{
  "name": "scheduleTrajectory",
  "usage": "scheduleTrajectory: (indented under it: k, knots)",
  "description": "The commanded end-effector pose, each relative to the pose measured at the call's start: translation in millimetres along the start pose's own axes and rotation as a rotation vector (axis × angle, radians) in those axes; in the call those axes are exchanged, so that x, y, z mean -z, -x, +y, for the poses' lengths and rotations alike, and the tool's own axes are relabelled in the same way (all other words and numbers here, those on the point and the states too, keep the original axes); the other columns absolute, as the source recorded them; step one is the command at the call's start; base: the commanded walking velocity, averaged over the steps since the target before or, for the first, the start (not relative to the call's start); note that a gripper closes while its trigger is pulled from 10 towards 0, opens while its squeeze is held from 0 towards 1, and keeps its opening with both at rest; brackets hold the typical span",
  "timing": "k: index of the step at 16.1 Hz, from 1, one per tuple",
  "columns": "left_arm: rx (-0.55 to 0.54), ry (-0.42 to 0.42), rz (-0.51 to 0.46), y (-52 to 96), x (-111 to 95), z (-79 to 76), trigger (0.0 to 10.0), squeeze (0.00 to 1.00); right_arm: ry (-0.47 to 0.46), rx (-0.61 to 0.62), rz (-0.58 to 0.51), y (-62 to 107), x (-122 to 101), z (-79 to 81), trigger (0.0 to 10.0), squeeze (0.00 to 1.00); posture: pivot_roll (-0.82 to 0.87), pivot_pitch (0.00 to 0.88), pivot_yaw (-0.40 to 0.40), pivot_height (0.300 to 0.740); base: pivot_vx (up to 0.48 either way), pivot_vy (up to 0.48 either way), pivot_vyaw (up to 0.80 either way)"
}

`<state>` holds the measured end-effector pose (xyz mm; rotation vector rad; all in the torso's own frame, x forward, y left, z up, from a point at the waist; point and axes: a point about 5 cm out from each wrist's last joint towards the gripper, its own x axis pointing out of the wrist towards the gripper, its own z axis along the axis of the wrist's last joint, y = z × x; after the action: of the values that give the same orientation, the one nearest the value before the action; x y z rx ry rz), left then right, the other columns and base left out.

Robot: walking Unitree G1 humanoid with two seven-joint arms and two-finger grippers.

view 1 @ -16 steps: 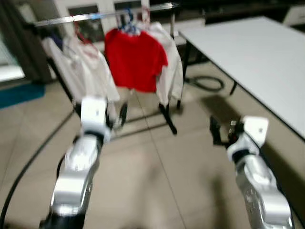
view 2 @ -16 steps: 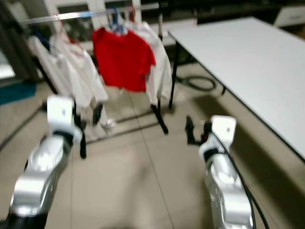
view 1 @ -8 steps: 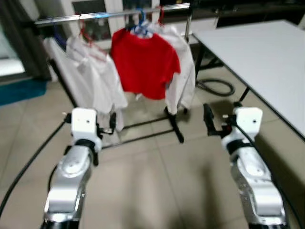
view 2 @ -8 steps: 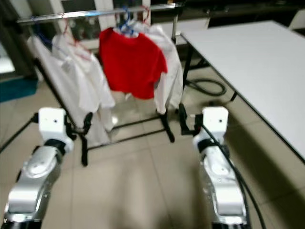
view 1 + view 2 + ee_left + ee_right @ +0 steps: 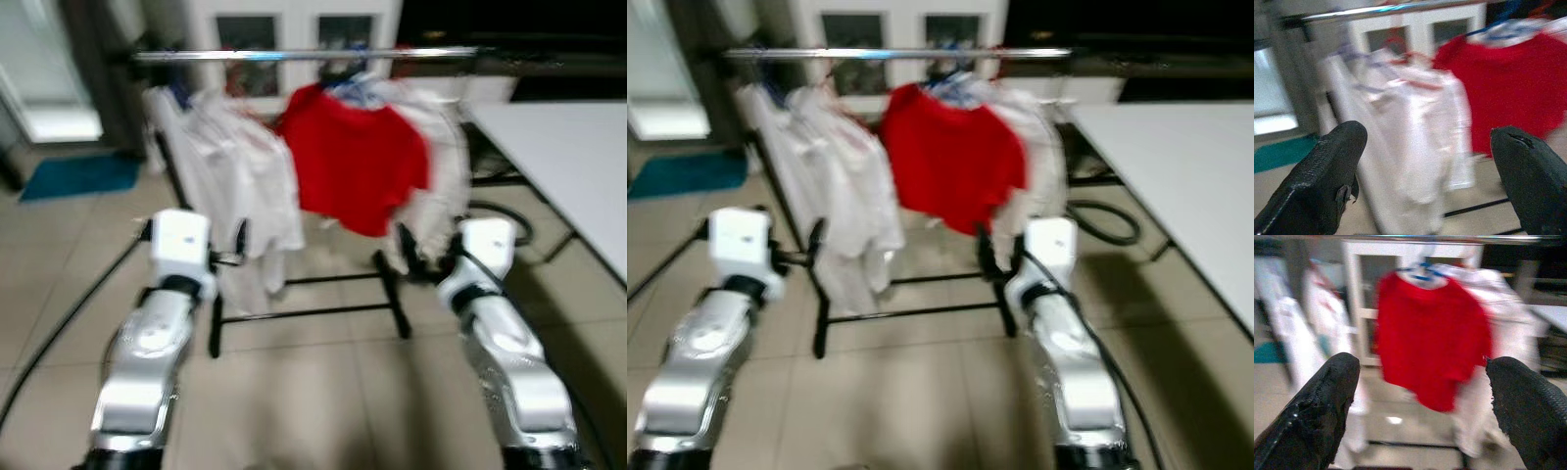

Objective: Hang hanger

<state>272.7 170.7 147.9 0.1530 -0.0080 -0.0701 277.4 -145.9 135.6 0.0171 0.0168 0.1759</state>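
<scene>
A clothes rack with a silver rail (image 5: 313,55) stands straight ahead. On it hang white shirts (image 5: 240,166), a red shirt (image 5: 358,162) on a blue hanger (image 5: 1422,273), and more white cloth (image 5: 441,166) behind it. My left gripper (image 5: 1425,161) is raised before the white shirts, open and holding nothing. My right gripper (image 5: 1422,387) is raised facing the red shirt, open and holding nothing. Both stay short of the clothes. The frames are blurred.
A white table (image 5: 578,166) runs along the right. The rack's black base bars (image 5: 304,313) lie on the tiled floor. A black cable (image 5: 59,323) runs to my left gripper, and a blue mat (image 5: 78,176) lies at left. A coiled hose (image 5: 1107,220) lies by the table.
The whole picture has shifted: the rack now sits nearer and more central, the table further right. Both arms keep their raised pose with fingers apart.
</scene>
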Motion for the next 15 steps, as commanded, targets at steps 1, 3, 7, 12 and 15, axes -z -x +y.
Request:
scheduleTrajectory:
  k: [1,3,7,12,15]
  knots:
    - [0.025,-0.005,-0.02,-0.9,-6.4,-5.9,10.0,0.0,0.003,0.016,-0.008,2.0,-2.8,-6.9,10.0,1.0,0.03,0.019,0.021,0.74,0.412,0.0,0.8]
    - [0.032,-0.011,-0.019,-1.5,-6.5,-5.8,10.0,0.0,-0.003,0.013,-0.009,2.3,-2.6,-6.9,10.0,1.0,0.03,0.019,0.025,0.74,0.405,0.0,0.8]
    - [0.048,-0.036,-0.018,-4.1,-7.2,-6.9,10.0,0.0,0.032,0.03,-0.08,1.6,-10.2,-7.1,10.0,1.0,0.03,0.023,0.033,0.74,0.388,0.0,0.56]
    - [0.066,-0.053,-0.028,-6.2,-10.6,-8.6,10.0,0.0,0.046,-0.019,-0.117,-2.4,-17.3,-4.3,10.0,1.0,0.04,0.025,0.026,0.74,0.375,0.0,0.0]
    - [0.069,-0.056,-0.029,-4.9,-10.5,-8.0,10.0,0.0,0.019,-0.056,-0.112,-3.9,-17.7,-0.1,10.0,1.0,0.05,0.021,0.019,0.74,0.369,0.0,0.0]
